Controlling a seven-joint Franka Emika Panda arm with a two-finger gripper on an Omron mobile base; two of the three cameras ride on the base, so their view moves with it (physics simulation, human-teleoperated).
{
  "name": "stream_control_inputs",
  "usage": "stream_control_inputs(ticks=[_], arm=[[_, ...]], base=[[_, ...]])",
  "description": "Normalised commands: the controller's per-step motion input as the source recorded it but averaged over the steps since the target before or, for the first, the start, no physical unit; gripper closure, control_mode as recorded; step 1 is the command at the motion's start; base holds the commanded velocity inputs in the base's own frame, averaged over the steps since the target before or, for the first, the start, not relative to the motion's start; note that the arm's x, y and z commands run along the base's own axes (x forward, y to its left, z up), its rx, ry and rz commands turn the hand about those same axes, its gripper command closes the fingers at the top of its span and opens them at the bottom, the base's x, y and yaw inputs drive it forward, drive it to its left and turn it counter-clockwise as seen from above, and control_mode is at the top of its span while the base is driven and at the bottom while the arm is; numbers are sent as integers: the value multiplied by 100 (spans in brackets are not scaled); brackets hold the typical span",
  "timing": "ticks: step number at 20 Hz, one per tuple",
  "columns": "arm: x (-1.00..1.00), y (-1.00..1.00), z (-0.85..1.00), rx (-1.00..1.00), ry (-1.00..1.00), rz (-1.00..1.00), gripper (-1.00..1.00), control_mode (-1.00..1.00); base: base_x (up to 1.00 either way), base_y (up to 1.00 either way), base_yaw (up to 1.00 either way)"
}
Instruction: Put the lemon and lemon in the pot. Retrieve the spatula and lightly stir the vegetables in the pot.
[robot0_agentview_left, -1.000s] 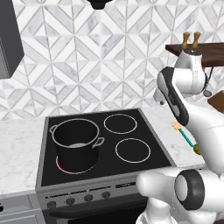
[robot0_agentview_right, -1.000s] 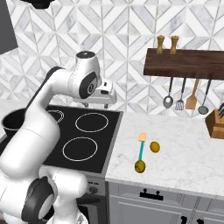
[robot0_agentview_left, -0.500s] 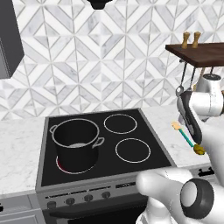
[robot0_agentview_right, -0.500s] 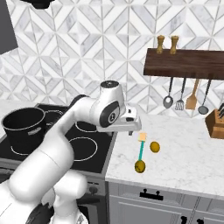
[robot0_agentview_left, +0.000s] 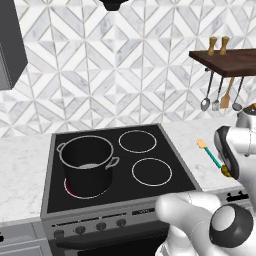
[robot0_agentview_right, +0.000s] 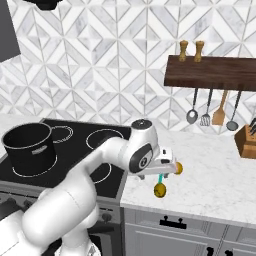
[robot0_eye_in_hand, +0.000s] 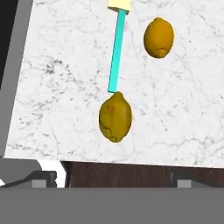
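The pincer (robot0_agentview_right: 170, 167) hangs over the marble surface (robot0_agentview_right: 215, 175) to the right of the stove, and whether its jaws are apart or together I cannot tell — the fingertips are not clear in any view, and nothing appears to be held. In the hand view, one lemon (robot0_eye_in_hand: 115, 117) lies almost straight below, near the front edge of the surface, touching or just beside the end of the spatula (robot0_eye_in_hand: 117, 50) handle. The second lemon (robot0_eye_in_hand: 159, 37) sits a little further on, beside the handle but apart from it. The pot (robot0_agentview_left: 87, 160) stands on the front left burner of the stove (robot0_agentview_left: 150, 187), well apart from the fruit, and looks to have no lemon inside.

So the first step is in hand: fetching a lemon. The next move likely calls for coming down over the nearer lemon with the jaws spread wide enough to take its short axis — and clear of the spatula handle, which a finger could nudge.
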Motion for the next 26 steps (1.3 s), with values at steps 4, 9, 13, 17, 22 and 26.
stream_control_inputs(ticks=[4,9,13,17,22,26], arm=[[0,-29,-52,0,0,6,-100,-100],[0,-19,-55,0,0,4,-100,-100],[0,-3,-42,0,0,0,-100,-100],[0,2,-22,1,-2,0,-100,-100],[19,0,-7,4,0,0,-100,-100],[43,0,0,5,0,0,-100,-100]], base=[[0,0,0],[0,0,0],[0,0,0],[0,0,0],[0,0,0],[0,0,0]])
